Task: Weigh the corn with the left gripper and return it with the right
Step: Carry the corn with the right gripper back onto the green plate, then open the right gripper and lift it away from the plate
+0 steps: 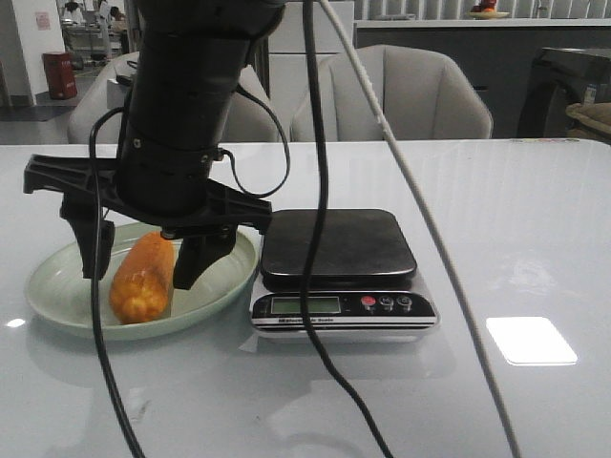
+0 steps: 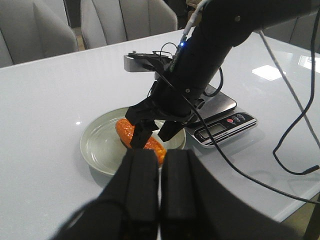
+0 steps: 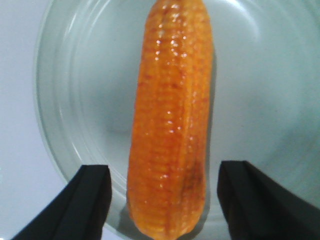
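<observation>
The orange-yellow corn (image 1: pixel 143 277) lies in the pale green plate (image 1: pixel 57 301) at the left of the table. My right gripper (image 1: pixel 139 277) hangs over the plate, open, one finger on each side of the cob with a gap on both sides. In the right wrist view the corn (image 3: pixel 170 125) lies lengthwise between the open fingers (image 3: pixel 90 200) on the plate (image 3: pixel 75 100). My left gripper (image 2: pixel 160 156) is shut and empty, held back from the plate (image 2: pixel 100 145); its view shows the corn (image 2: pixel 156 150) under the right gripper (image 2: pixel 151 141). The left gripper does not show in the front view.
A black kitchen scale (image 1: pixel 336 246) with a display and buttons stands right beside the plate, nothing on its platform; it also shows in the left wrist view (image 2: pixel 225 127). Black and white cables hang across the scale. Grey chairs stand behind the white table.
</observation>
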`<state>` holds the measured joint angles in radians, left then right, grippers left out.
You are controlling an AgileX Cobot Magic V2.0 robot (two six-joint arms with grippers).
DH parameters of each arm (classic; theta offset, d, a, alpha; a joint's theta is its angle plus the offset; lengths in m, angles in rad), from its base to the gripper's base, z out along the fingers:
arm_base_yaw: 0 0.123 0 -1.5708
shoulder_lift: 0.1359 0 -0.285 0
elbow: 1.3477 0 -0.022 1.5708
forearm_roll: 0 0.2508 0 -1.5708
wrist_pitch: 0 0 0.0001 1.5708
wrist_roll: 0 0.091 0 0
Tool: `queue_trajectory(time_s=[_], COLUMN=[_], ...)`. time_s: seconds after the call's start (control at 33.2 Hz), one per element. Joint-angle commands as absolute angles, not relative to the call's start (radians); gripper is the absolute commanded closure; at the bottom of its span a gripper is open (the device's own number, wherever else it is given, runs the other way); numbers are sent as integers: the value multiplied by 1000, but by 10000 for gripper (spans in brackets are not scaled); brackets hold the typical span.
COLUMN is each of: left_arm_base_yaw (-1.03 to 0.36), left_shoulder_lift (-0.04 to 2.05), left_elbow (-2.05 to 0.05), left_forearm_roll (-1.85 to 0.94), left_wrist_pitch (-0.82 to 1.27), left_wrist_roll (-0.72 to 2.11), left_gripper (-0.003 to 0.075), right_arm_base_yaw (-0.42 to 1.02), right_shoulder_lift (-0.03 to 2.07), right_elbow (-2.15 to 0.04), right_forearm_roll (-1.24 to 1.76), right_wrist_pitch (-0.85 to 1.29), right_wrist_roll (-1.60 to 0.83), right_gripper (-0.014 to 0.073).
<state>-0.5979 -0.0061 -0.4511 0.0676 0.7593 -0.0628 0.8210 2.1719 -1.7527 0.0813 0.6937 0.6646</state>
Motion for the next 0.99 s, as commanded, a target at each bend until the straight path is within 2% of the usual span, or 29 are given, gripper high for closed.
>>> queue_trajectory(time_s=[0.0,0.18,0.66,0.96], left_arm_base_yaw=[-599,-599,-599,-599], left_shoulder_lift=[-28,-28,-28,-28], left_elbow=[-477,-477,-477,-477], left_forearm_roll=[68,68,68,68], left_wrist_pitch=[683,683,683,683], left_wrist_roll=[-64,-64,-64,-64], left_gripper=[598,598,598,598], right_arm_base_yaw=[803,748,463,294], right_shoulder_lift=[2108,2077,1889,1701], right_elbow=[-1812,-1900,-1924,-1777], right_forearm_roll=[81,79,128,129], right_wrist_pitch=[673,820,1262,1236], right_wrist_roll=[662,639,63,-60], right_gripper=[25,28,29,31])
